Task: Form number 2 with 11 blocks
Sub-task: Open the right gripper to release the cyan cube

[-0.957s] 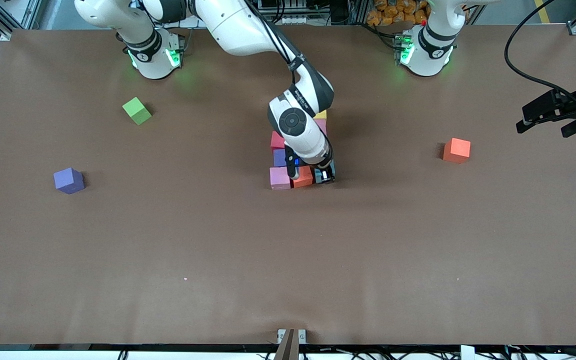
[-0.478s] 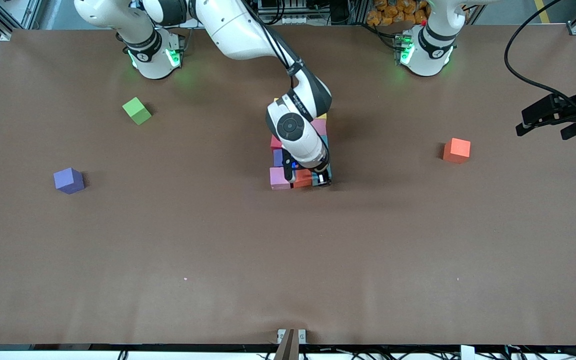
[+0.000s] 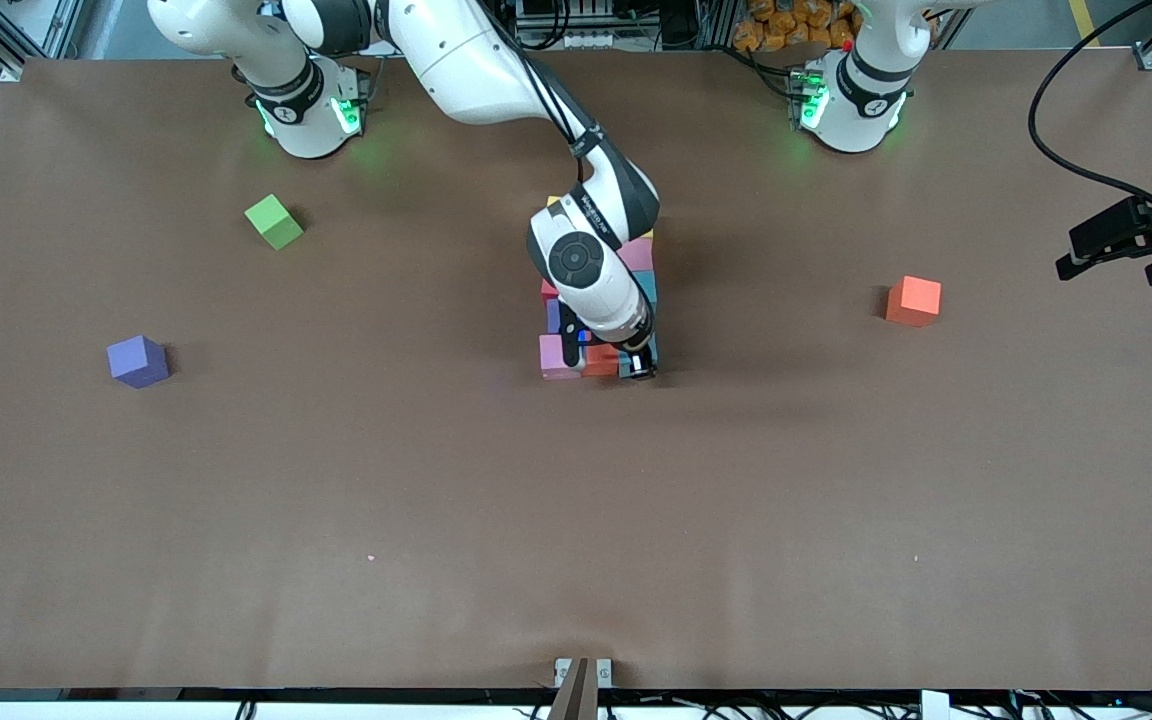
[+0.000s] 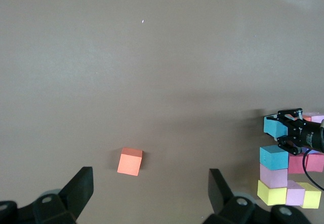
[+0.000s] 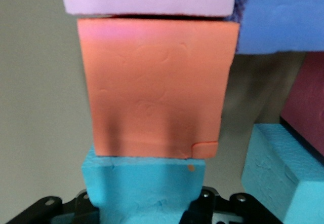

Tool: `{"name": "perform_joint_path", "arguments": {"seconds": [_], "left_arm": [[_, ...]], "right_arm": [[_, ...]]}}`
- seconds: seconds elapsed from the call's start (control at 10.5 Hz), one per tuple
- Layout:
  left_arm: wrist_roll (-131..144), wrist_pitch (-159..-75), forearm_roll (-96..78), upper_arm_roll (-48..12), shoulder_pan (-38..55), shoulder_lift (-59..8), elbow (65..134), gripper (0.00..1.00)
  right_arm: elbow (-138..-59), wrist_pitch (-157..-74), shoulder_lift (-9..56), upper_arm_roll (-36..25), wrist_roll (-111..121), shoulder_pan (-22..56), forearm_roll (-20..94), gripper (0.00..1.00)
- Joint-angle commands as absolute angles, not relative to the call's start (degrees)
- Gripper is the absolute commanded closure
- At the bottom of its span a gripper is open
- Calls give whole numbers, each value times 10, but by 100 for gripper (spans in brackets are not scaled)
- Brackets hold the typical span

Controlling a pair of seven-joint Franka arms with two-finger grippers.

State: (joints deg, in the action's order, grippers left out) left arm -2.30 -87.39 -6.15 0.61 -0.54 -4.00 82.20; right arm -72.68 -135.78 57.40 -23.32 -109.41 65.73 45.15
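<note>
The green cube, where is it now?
In the front view the green cube sits alone on the table toward the right arm's end, near that arm's base, farther from the camera than the purple cube.

the front view looks down from high across the table (image 3: 336,480), facing both arm bases. the left wrist view hangs high, well back from the block cluster (image 4: 288,176), looking out between its own fingers (image 4: 76,191). the right wrist view sits very close, a light blue block (image 5: 147,183) between its jaws. all three views share the cluster.
</note>
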Motion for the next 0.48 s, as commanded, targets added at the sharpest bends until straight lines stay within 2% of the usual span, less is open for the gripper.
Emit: {"name": "perform_joint_path", "arguments": {"seconds": [0.0, 0.38], "left_arm": [[-32, -878, -52, -1, -11, -39, 823, 0], [-32, -878, -52, -2, -11, -43, 824, 0]], "right_arm": [[-707, -1354, 584, -222, -1100, 644, 443, 86], [-707, -1357, 590, -222, -1101, 644, 443, 85]]}}
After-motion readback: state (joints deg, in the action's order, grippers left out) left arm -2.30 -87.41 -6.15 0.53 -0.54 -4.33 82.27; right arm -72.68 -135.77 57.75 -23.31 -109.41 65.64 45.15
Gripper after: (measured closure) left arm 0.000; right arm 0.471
